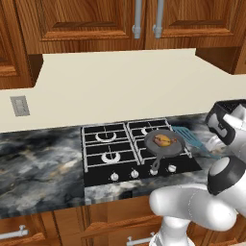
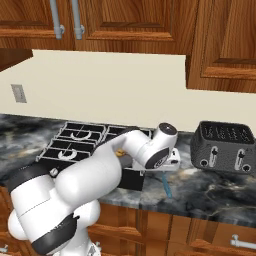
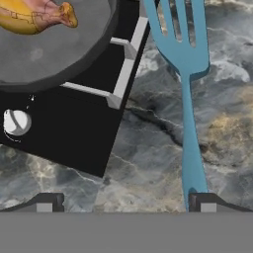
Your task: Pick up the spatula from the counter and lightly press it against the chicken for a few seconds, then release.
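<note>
A: Where's the spatula [image 3: 190,143]?

B: Flat on the tabletop [image 3: 148,163], just right of the cooktop [image 1: 115,149]. The slotted head points toward the back, beside the pan [image 3: 54,49]. The handle runs toward the front edge.

A: And the fingers [image 3: 202,201]?

B: Spread wide, holding nothing. In the hand view the handle's near end lines up with one fingertip, not with the gap between them. Can't tell if it touches.

A: So the hand is off-centre.

B: Looks that way. It would need a sideways shift so the handle sits between the tips before it closes.

A: How will it handle?

B: Probably light, and the handle is thin and narrow. It lies low on the stone, so the tips must get right down to the surface. A smooth handle on smooth marble may skate if nudged from one side.

A: Where should it grip?

B: Mid-handle, or a bit toward the head. A hold at the tail end means a long lever, so the spatula could pivot in the grip when pressed.

A: And the chicken [image 3: 34,15]?

B: It sits in the pan on the front right burner, close to the spatula head. It looks soft, and the pan sits loose on the grate, so the press should be gentle.
</note>
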Tool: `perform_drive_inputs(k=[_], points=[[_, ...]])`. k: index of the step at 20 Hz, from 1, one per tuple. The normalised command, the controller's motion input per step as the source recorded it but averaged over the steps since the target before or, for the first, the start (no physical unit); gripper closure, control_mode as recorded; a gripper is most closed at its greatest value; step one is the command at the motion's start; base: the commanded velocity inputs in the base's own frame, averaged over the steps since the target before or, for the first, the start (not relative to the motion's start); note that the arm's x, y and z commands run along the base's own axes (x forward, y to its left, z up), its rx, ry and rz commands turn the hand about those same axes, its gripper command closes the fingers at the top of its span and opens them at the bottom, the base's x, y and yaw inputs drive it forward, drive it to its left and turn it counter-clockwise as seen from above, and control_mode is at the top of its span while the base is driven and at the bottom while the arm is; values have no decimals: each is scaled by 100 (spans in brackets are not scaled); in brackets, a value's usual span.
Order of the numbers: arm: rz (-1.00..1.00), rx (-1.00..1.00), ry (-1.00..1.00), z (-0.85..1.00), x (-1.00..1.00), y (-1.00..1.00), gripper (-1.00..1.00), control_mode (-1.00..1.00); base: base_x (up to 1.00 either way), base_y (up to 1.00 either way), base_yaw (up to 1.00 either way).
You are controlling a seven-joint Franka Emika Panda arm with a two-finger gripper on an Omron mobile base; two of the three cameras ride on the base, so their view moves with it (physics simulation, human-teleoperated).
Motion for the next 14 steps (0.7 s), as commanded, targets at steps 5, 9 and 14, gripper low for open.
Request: perform_drive_inputs(k=[5,9,14], points=[[0,0,0,-12,8,-3,-100,-100,0,0,0],[0,0,0,-10,13,0,-100,-100,0,0,0],[0,0,0,-8,19,-1,-100,-100,0,0,0]])
